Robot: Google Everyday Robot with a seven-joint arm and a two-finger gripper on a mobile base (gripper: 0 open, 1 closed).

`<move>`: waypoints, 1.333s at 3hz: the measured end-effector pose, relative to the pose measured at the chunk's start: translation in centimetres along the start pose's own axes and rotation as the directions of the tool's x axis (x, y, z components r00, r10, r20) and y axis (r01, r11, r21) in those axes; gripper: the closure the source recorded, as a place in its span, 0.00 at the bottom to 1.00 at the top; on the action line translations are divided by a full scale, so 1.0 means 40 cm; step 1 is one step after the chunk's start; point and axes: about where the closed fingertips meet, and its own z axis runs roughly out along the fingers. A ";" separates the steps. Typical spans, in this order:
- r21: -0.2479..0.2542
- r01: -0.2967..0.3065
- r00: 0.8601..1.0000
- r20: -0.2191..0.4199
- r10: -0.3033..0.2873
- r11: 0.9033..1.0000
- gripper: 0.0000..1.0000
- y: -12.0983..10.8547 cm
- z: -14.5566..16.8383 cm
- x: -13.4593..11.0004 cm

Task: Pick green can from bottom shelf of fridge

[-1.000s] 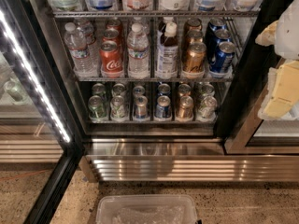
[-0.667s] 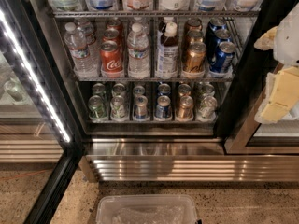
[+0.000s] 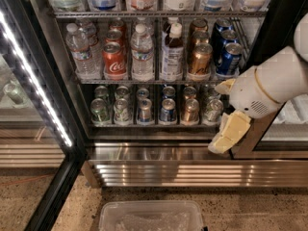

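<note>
The fridge [image 3: 52, 88] stands open in front of me. Its bottom shelf [image 3: 154, 125] holds rows of short cans. Green cans stand at the left [image 3: 99, 111], beside that [image 3: 120, 110] and at the far right [image 3: 213, 110]. Blue cans [image 3: 167, 110] and a gold can [image 3: 190, 110] stand between them. My gripper [image 3: 223, 110] is at the right end of the bottom shelf, just right of the far-right green can. Its cream fingers [image 3: 229, 133] are spread apart and hold nothing.
The middle shelf holds water bottles [image 3: 79, 52], a red cola can [image 3: 114, 60], gold and blue cans. The glass door with its light strip [image 3: 33, 78] hangs open at the left. A ribbed steel base [image 3: 192, 174] lies below, and a clear plastic bin [image 3: 149, 218] sits on the floor.
My arm has swung in from the right edge, leftward and down, bringing the gripper to the right end of the bottom shelf. The view of the fridge is unchanged.
</note>
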 end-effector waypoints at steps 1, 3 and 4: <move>-0.051 0.022 0.992 0.127 -0.015 0.998 0.00 -0.014 0.172 -0.094; -0.041 -0.006 0.983 0.184 0.013 0.999 0.00 -0.006 0.216 -0.094; -0.064 -0.029 0.937 0.345 0.049 0.998 0.00 0.010 0.365 -0.125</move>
